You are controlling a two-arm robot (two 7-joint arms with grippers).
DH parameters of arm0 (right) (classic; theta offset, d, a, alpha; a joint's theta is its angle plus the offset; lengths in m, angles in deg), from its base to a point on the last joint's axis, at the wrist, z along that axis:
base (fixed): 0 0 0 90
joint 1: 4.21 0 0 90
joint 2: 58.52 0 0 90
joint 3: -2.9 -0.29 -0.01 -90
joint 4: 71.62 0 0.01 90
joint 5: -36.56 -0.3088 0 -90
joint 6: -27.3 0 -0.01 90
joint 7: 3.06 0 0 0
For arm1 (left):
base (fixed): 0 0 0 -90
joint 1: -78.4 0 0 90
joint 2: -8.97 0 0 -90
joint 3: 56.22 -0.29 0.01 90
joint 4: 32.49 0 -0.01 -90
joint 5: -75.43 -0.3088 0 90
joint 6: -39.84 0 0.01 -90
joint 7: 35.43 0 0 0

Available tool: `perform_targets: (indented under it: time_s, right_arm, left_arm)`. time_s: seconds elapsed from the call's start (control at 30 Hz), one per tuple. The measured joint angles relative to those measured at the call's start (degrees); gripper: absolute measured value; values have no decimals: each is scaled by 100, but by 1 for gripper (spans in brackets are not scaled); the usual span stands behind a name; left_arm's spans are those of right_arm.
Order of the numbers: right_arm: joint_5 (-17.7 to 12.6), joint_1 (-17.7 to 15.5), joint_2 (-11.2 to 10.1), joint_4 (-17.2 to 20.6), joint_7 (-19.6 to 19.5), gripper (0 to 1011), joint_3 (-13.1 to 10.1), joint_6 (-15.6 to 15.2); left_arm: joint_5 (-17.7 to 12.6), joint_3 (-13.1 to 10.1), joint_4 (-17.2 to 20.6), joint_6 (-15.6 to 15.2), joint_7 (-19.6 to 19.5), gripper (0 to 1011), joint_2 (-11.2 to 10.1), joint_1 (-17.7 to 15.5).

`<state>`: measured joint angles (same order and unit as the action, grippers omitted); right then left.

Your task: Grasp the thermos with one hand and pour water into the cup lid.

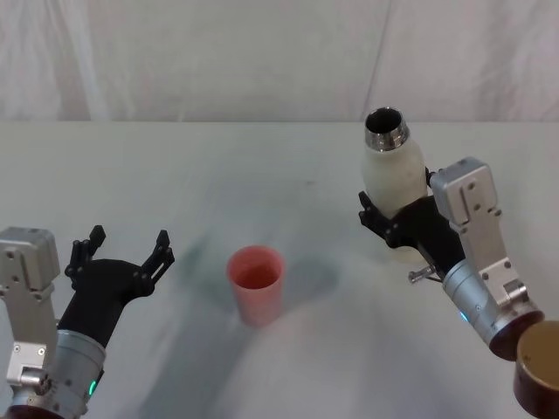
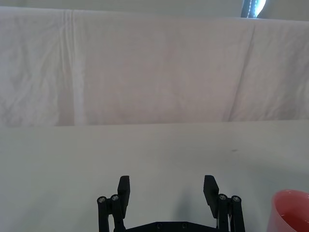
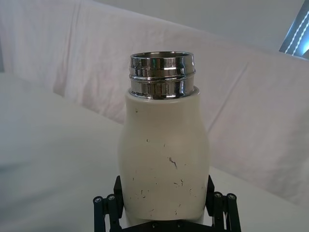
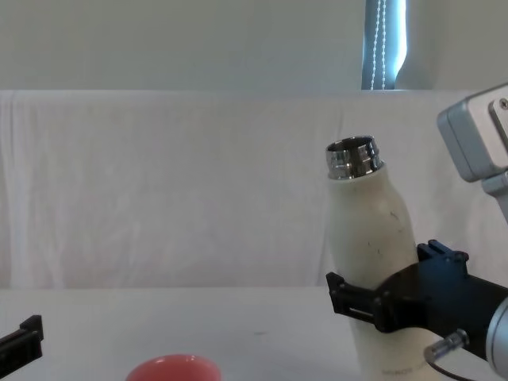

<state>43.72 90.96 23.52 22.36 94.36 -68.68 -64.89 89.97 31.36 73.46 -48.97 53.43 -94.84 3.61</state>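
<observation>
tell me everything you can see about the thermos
The thermos is a tall cream-white matte bottle with rounded shoulders, a few dark specks on its body and faint grey lettering near the base. Its shiny threaded steel neck is open, with no lid on. The right gripper is shut around its lower body, holding it on the right side of the table, tilted slightly left toward the pink cup lid, which stands apart from it. Whether its base touches the table cannot be told.
</observation>
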Motion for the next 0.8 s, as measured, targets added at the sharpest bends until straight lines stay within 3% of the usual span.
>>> perform_targets:
  time_s: [0.37, 0.8]
  right_arm:
    - [790, -73, -136, 117, -137, 960, 160, -4]
    - [2148, 104, -251, 26, -405, 960, 520, -202]
  left_arm:
    - [0, 0, 0, 0, 0, 1001, 0, 0]
    - [0, 0, 0, 0, 0, 1001, 0, 0]
